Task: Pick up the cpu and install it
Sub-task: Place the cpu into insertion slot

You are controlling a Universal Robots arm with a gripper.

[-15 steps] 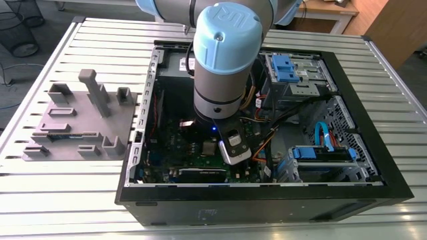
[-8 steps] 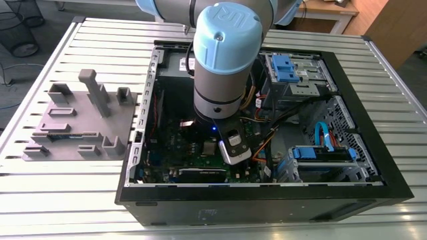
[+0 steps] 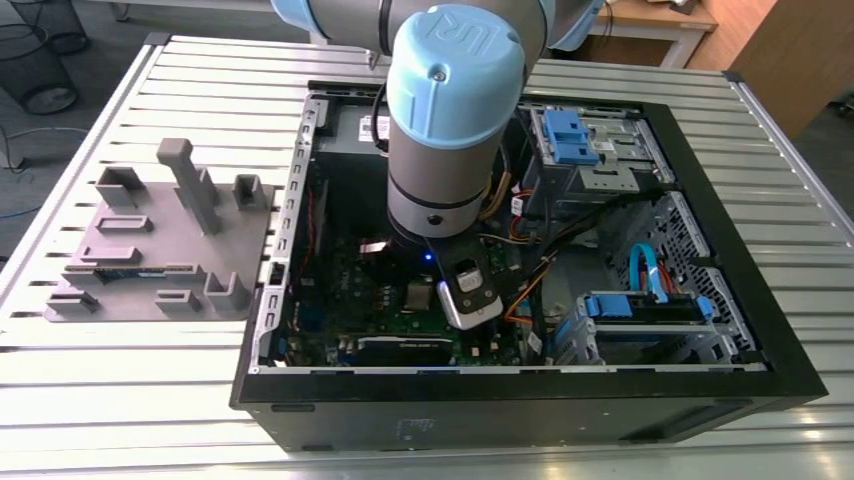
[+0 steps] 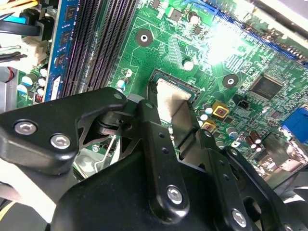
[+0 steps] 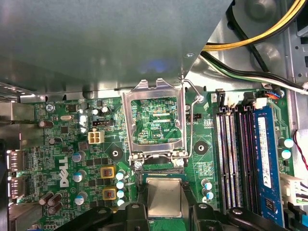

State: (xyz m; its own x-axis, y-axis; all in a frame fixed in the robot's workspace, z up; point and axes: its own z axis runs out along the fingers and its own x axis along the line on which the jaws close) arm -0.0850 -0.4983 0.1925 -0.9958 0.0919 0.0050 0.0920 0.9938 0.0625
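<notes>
While the load plate (image 5: 153,91) stands swung up to leave the socket (image 5: 159,169) open, we find the cpu (image 5: 164,195) at that socket, inside the computer case (image 3: 534,405). The jaws are clamped on two opposite edges of the cpu, apparently to keep it level and square.

An open black computer case (image 3: 534,410) lies on a slatted table (image 3: 134,400) beside a grey fixture (image 3: 147,235).
</notes>
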